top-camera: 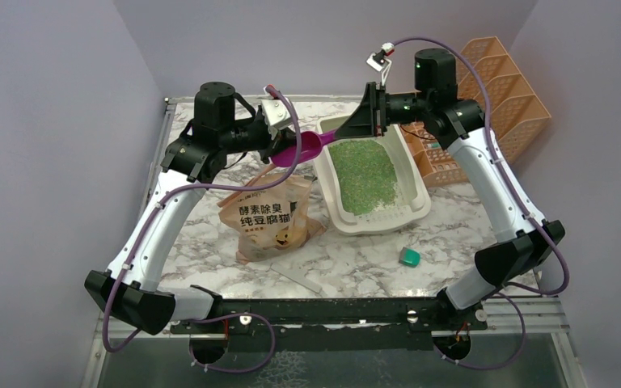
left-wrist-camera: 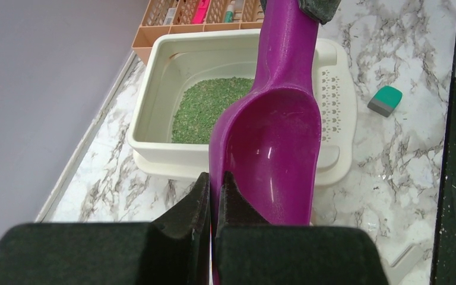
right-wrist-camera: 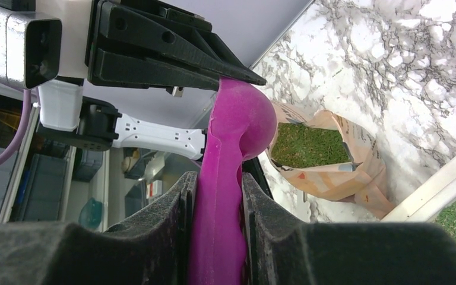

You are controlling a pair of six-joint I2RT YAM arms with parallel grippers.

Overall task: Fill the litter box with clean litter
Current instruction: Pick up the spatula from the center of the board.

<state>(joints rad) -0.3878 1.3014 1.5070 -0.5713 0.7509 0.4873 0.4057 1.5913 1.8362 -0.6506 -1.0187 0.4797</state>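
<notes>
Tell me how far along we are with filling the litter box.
Done: clean litter covers most of the litter box floor, with a bare strip at the near end. In hand: the magenta scoop is empty, pinched at its bowl rim by the left gripper and clamped at the handle by the right gripper. Left: more scoops from the open bag, which holds green granules.

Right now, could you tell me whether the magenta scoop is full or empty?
Empty: the left wrist view shows the scoop bare and glossy inside, holding no clean litter.
</notes>
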